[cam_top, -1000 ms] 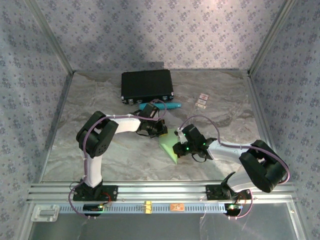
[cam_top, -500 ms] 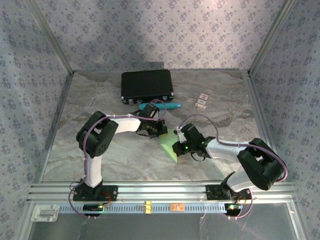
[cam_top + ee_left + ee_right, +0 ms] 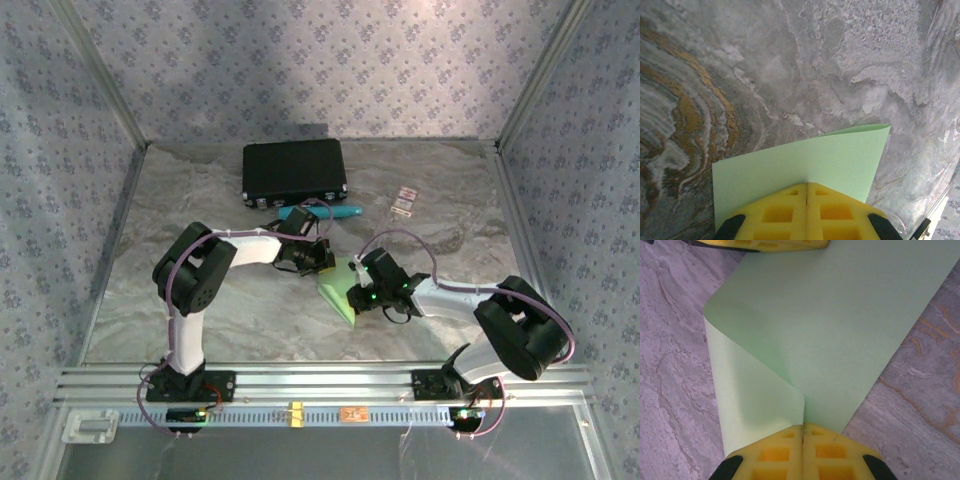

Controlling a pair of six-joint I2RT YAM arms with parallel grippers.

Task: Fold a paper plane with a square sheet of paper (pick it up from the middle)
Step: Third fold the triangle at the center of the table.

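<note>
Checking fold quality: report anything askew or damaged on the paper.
The square sheet of paper, held down by left claw and pinched by right claw, is doubled over in a loose, rounded bend, not a crease. No tear visible.

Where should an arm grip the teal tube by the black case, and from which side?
Likely from above, at the right end of the teal tube, closing across its narrow width. It lies flat and runs left to right, the left arm overhangs its left half, and the black case sits just behind.
</note>
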